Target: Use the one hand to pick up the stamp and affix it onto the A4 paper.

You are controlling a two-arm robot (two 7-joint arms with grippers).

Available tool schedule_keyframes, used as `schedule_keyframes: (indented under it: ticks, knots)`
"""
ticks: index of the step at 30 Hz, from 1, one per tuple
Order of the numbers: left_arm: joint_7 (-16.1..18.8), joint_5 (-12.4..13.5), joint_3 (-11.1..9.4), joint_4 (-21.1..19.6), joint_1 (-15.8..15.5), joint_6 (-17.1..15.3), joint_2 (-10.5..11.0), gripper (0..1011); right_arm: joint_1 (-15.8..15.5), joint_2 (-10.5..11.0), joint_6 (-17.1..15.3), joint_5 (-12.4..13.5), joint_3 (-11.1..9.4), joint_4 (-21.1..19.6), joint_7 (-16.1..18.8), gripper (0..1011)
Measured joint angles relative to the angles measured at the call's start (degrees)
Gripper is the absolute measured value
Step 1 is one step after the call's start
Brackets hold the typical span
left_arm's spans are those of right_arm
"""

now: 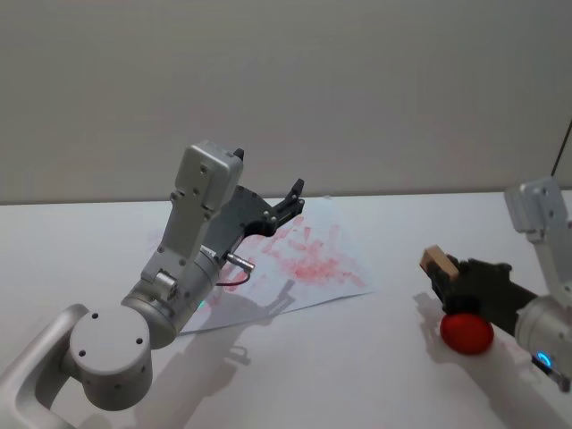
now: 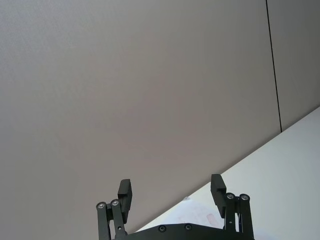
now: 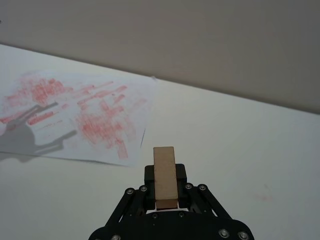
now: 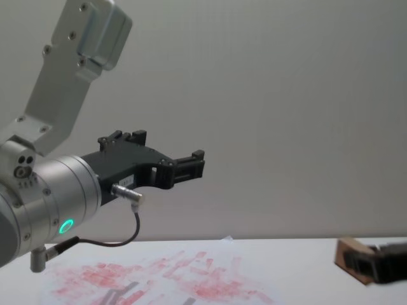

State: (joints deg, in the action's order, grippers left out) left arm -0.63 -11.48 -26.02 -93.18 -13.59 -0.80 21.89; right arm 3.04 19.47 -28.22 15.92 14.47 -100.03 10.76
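At the lower right of the head view, the right gripper (image 1: pixel 444 268) is seen closed on the stamp (image 1: pixel 438 260), a light tan wooden block whose end projects beyond the black fingers. In the right wrist view the stamp (image 3: pixel 165 177) is clamped upright between the two fingers of the right gripper (image 3: pixel 165 176), at the lower centre of the frame, with the white table (image 3: pixel 240 150) beyond it. A red rounded object (image 1: pixel 466 332) is seen on the table directly beneath the right gripper in the head view. The A4 paper (image 1: pixel 335 268), marked with smeared red-pink prints, lies flat at the centre of the head view, well apart from the stamp; in the right wrist view it (image 3: pixel 75 115) is found at the left middle of the frame. In the chest view the stamp (image 4: pixel 351 255) appears at the lower right edge, raised off the table, and the paper (image 4: pixel 159 276) runs along the bottom. The left gripper (image 1: pixel 290 201) is held raised above the paper at the upper centre of the head view, its fingers spread apart and empty, as is shown at the bottom of the left wrist view (image 2: pixel 171 192); a green-lit ring is seen on its wrist in the chest view.
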Motion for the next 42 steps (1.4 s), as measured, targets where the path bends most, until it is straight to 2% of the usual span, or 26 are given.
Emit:
schedule_keyframes:
  ticks: [12,32,35,40,42]
  knots:
    - [0.0,0.0,0.0,0.0,0.0,0.0,0.0,1001,-3.59,2.21,-4.01,1.95,-0.84,-1.94,-2.08,217]
    - [0.0,0.0,0.0,0.0,0.0,0.0,0.0,1001,-4.68,2.67,-5.8,1.25,-1.02,-2.04,-3.2,220]
    - [0.0,0.0,0.0,0.0,0.0,0.0,0.0,1001,-4.72,2.68,-5.84,1.16,-1.02,-2.04,-3.27,290]
    - [0.0,0.0,0.0,0.0,0.0,0.0,0.0,1001,-4.83,2.7,-5.96,0.99,-1.0,-2.04,-3.37,474]
    - [0.0,0.0,0.0,0.0,0.0,0.0,0.0,1001,-4.86,2.72,-5.99,0.94,-0.99,-2.04,-3.4,507]
